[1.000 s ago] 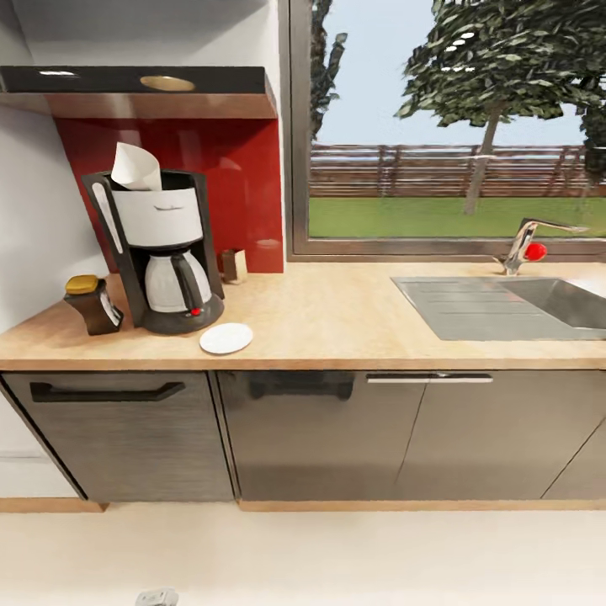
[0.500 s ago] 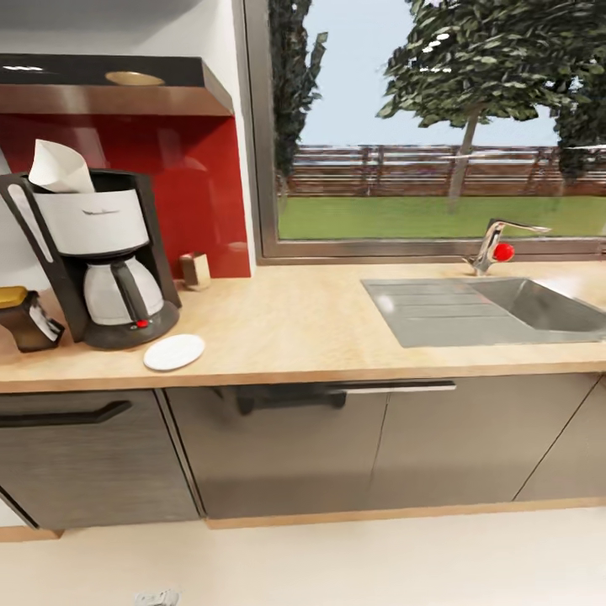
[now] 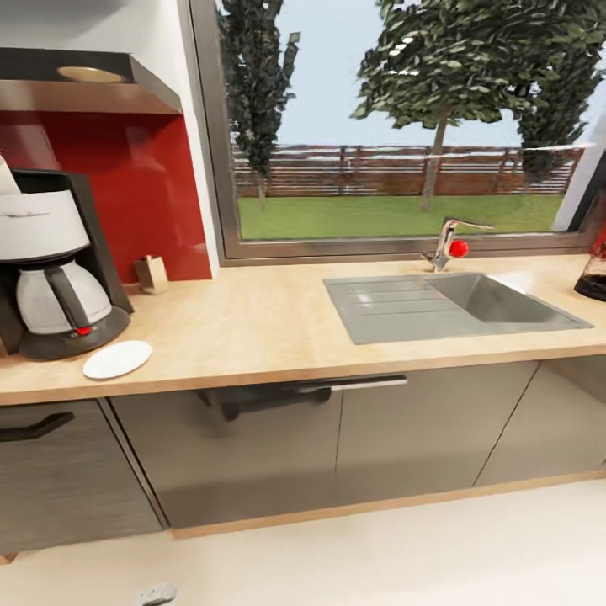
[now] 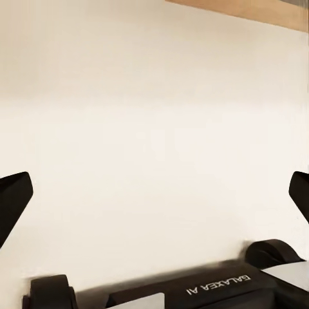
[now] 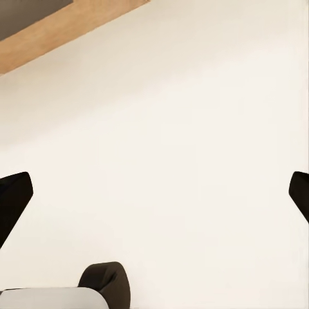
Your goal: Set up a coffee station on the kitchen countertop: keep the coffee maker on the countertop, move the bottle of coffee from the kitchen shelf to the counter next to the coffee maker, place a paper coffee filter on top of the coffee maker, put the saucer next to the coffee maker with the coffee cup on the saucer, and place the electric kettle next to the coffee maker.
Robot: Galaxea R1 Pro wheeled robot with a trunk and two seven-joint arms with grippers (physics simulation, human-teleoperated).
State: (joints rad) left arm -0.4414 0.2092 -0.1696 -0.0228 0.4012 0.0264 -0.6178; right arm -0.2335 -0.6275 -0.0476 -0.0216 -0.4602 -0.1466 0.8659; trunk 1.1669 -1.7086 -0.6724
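Head view: kitchen countertop (image 3: 278,324) runs the full width, light wood grain over grey-brown cabinet fronts. Coffee maker (image 3: 50,269) stands at the far left edge of view against the red backsplash, carafe seated, red switch visible. A sliver of white at its top is likely the paper coffee filter (image 3: 7,178), mostly cut off by the frame. Saucer (image 3: 117,359) lies flat just beside the coffee maker's base, near the counter's front edge, with no cup on it. Dark kitchen shelf (image 3: 84,76) hangs above with a round recessed light. Steel sink (image 3: 446,305) and tap with a red knob (image 3: 448,244) sit under the window. At the far right edge, on the counter, a dark rounded base with glass above looks like the electric kettle (image 3: 594,273), well apart from the coffee maker; too cropped to be sure. Left wrist view: left gripper (image 4: 154,196) spread wide, black fingertips at opposite frame edges, pale floor between, nothing held. Right wrist view: right gripper (image 5: 154,196) likewise wide and empty over floor. Judgement: the kettle's glass body will be fragile and slick, moderately heavy; best taken by the looped handle and kept upright. Cup is light, brittle; pinch at the rim or handle.
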